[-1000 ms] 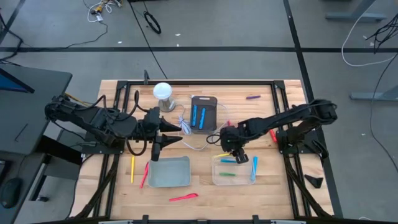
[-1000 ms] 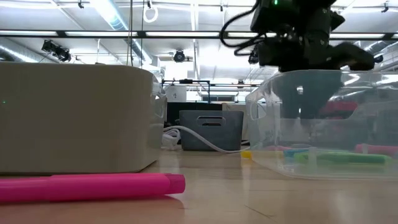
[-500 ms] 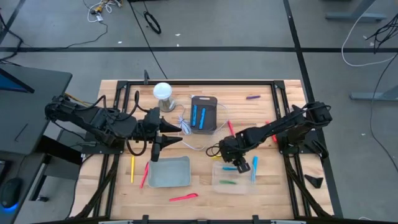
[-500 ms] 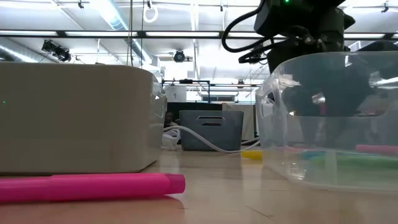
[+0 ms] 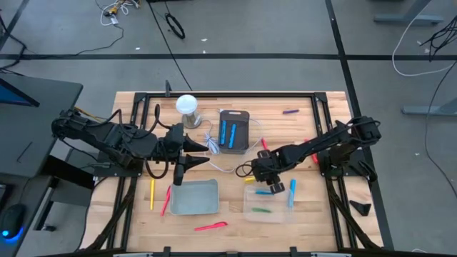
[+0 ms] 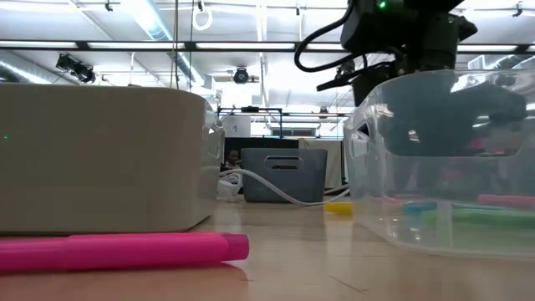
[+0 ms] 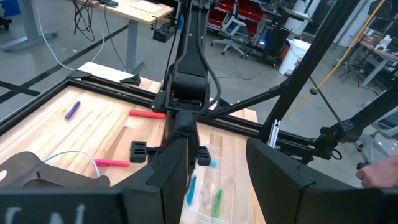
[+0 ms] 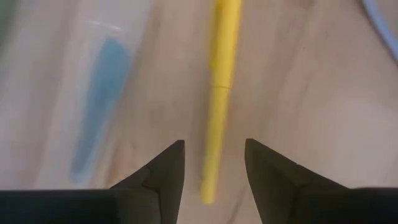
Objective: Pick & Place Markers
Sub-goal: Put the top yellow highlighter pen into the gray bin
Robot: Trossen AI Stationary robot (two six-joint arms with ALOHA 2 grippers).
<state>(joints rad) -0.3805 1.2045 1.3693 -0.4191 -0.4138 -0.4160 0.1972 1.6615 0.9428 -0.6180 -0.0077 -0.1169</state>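
Wooden worktop (image 5: 300, 128) on a grey shop floor. We count several markers already in the clear tub (image 5: 268, 209) and two blue ones in the dark tray (image 5: 233, 132); others lie loose, among them a pink marker (image 5: 211, 227). Right claw (image 5: 263, 171) hangs spread and empty over a yellow marker (image 8: 217, 99) beside the tub. Left claw (image 5: 203, 151) waits spread by the grey bin (image 5: 194, 197). We judge the job partway.

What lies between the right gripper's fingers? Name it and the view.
A yellow marker lies on the wood, its end showing in the gap between the open right gripper fingers, ungripped. The right wrist view shows it.
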